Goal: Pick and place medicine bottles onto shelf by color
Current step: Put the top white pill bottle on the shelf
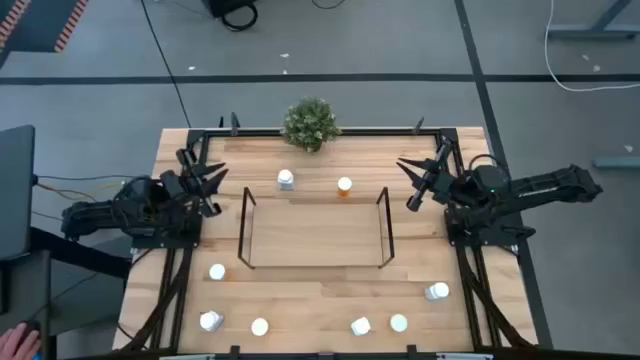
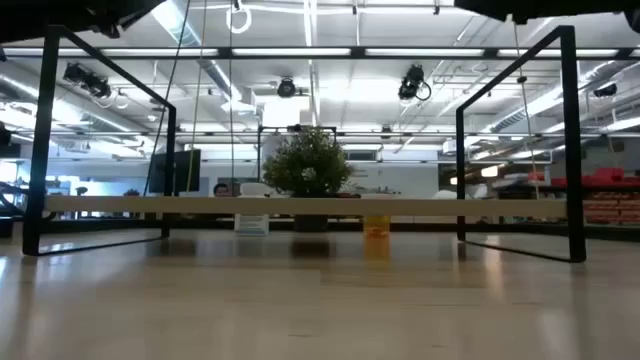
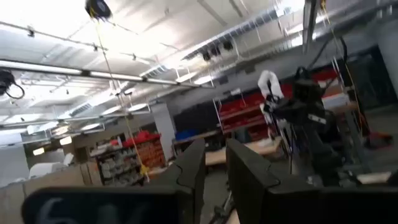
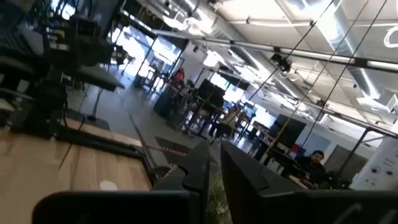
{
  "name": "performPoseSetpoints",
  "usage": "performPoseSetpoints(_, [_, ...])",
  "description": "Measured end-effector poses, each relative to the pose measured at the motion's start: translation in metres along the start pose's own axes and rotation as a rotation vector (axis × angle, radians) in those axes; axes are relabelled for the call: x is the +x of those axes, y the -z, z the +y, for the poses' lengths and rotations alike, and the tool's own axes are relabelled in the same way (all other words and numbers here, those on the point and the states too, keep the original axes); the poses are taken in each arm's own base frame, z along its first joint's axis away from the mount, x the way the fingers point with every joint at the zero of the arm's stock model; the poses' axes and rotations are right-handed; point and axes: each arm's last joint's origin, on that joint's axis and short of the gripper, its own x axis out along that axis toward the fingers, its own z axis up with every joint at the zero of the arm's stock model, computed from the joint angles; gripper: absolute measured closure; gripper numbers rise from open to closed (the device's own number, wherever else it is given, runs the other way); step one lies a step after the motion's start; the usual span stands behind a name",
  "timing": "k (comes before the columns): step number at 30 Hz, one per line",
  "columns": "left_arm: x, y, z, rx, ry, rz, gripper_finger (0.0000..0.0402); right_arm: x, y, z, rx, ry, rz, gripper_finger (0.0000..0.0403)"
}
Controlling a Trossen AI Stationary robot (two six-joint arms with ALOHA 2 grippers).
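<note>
Bare wooden table [image 2: 320, 310] fills the foreground of the low view, up to the shelf [image 2: 300, 205], whose wooden deck is seen edge-on between black upright end frames.

From above, the shelf [image 1: 314, 232] sits at table centre with nothing on its deck. Two medicine bottles stand just beyond its 12 o'clock edge: a whitish one [image 1: 286, 179] and an orange one [image 1: 344, 185], with a small potted plant [image 1: 310, 122] behind them at the table's far edge.

Six white-capped bottles are strung along the 6 o'clock side: [image 1: 216, 271], [image 1: 210, 321], [image 1: 259, 326], [image 1: 360, 325], [image 1: 398, 323], and one lying tipped at [image 1: 437, 291]. Open wood is left between this row and the shelf.

Left gripper [image 1: 212, 186] is held at 9 o'clock near the table's edge, jaws slightly apart, nothing held. Right gripper [image 1: 420, 182] is held at 3 o'clock, jaws slightly apart and empty. Both are well apart from every bottle.

A hand [image 1: 18, 342] shows at the lower left, off the table.
</note>
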Motion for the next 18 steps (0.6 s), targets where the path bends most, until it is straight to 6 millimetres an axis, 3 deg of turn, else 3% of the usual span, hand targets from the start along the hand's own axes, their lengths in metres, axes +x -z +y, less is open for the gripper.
performPoseSetpoints(8, [0.011,0.008,-0.003,0.019,-0.017,0.061,0.0328,0.015,0.010,0.003,0.025,0.022,0.080,0.0354])
performPoseSetpoints(18, [0.025,0.011,0.002,-0.076,-0.068,0.126,0.0346,0.029,0.001,-0.006,0.185,-0.079,0.159,0.0354])
